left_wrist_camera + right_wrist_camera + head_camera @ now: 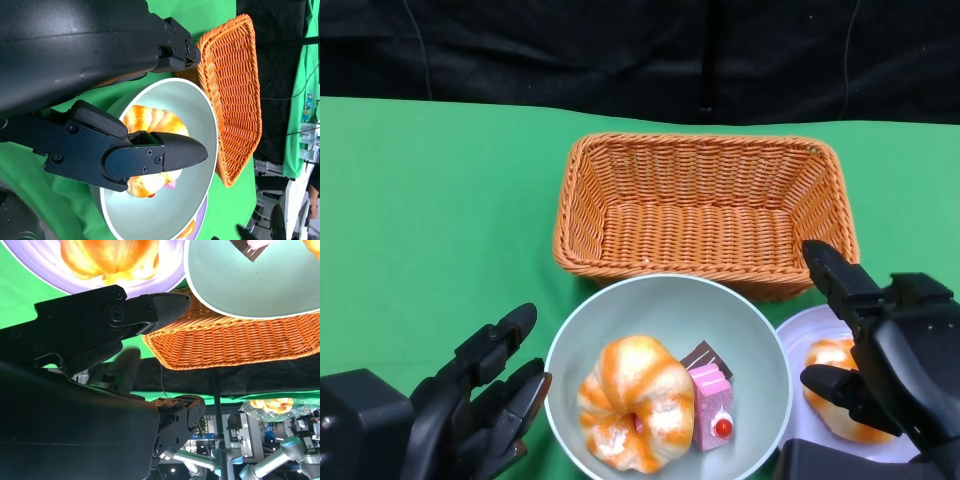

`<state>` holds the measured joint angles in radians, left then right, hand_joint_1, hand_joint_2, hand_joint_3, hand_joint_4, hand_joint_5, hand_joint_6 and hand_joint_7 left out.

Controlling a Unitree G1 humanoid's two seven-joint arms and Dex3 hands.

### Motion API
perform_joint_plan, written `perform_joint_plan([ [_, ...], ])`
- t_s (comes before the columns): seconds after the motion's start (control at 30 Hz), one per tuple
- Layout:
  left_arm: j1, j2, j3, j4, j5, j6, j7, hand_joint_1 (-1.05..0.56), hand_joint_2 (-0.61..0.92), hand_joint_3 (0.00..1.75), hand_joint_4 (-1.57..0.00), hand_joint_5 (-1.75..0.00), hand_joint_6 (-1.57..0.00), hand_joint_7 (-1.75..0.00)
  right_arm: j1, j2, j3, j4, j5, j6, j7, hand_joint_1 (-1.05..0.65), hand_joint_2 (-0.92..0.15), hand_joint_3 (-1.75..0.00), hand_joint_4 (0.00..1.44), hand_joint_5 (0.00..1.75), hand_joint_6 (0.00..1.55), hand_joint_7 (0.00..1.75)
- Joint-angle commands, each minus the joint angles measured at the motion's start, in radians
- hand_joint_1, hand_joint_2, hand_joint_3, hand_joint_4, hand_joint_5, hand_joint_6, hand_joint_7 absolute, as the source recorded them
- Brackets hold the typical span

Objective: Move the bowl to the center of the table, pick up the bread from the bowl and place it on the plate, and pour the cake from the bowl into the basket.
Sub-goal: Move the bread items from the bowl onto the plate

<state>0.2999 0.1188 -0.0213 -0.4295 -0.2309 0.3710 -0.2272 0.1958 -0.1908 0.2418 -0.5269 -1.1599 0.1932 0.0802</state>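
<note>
Start from the green table (430, 200). The wicker basket (705, 210) stands at the far centre, its long axis running side to side, with nothing visible in it. Directly in front of it, nearly touching its near wall, sits the pale bowl (760, 345), roughly central between your two hands. The lilac plate (798, 340) lies just beside the bowl on the right, partly under the right hand, and already carries one bread-like piece (830, 355).

Inside the bowl, the bread (635, 400) fills the left half; the cake (712, 405) lies against it on the right.

The left hand (470, 410) is empty, fingers spread, just beside the bowl's left rim. The right hand (885, 360) is also empty and spread, hovering over the plate.

Judgement: the bread lies closer to the left hand, but the plate is on the right.
</note>
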Motion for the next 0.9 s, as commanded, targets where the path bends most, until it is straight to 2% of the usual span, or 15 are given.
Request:
perform_joint_plan([
  [0.03, 0.007, 0.017, 0.009, -0.010, -0.004, 0.005, -0.006, -0.71, 0.92, 0.51, -0.23, -0.04, -0.19, 0.00, 0.005, -0.002, -0.003, -0.018, 0.005, -0.008, -0.013, -0.55, -0.92, -0.16, 0.11, 0.71, 0.33, 0.09],
  [0.23, 0.006, 0.017, 0.006, -0.011, -0.001, 0.007, -0.004, -0.71, 0.92, 0.51, -0.23, -0.04, -0.19, 0.00, 0.020, -0.013, -0.018, -0.035, 0.140, -0.100, -0.052, -0.54, -0.92, -0.15, 0.01, 0.81, 0.29, 0.05],
  [0.27, 0.007, 0.016, 0.006, -0.011, -0.002, 0.007, -0.003, -0.71, 0.92, 0.52, -0.23, -0.04, -0.19, 0.00, 0.022, -0.021, -0.014, -0.044, 0.190, -0.145, -0.055, -0.54, -0.92, -0.15, 0.00, 0.81, 0.29, 0.05],
  [0.37, 0.006, 0.015, 0.003, -0.012, -0.003, 0.008, -0.005, -0.71, 0.92, 0.52, -0.23, -0.04, -0.19, 0.00, 0.017, -0.023, 0.015, -0.067, 0.352, -0.231, -0.010, -0.52, -0.92, -0.08, 0.03, 0.85, 0.30, 0.05],
  [0.47, 0.007, 0.014, 0.001, -0.007, -0.001, 0.003, -0.005, -0.71, 0.92, 0.52, -0.22, -0.04, -0.18, 0.00, 0.006, -0.018, 0.036, -0.068, 0.429, -0.252, 0.035, -0.50, -0.90, -0.04, 0.06, 0.89, 0.31, 0.05],
  [0.67, 0.009, 0.010, 0.000, -0.005, -0.002, 0.002, -0.002, -0.71, 0.92, 0.52, -0.23, -0.04, -0.18, 0.00, -0.021, -0.004, 0.077, -0.043, 0.482, -0.267, 0.070, -0.49, -0.88, 0.00, 0.07, 0.90, 0.31, 0.05],
  [0.77, 0.010, 0.008, -0.001, -0.005, 0.000, 0.002, 0.001, -0.71, 0.92, 0.52, -0.23, -0.04, -0.18, 0.00, -0.049, -0.001, 0.107, -0.006, 0.485, -0.276, 0.078, -0.48, -0.87, 0.00, 0.09, 0.85, 0.34, 0.06],
  [0.9, 0.015, 0.010, -0.003, -0.003, 0.000, -0.004, -0.005, -0.71, 0.92, 0.53, -0.22, -0.03, -0.18, 0.00, -0.099, 0.007, 0.150, 0.101, 0.462, -0.311, 0.048, -0.49, -0.85, 0.00, 0.12, 0.81, 0.36, 0.06],
])
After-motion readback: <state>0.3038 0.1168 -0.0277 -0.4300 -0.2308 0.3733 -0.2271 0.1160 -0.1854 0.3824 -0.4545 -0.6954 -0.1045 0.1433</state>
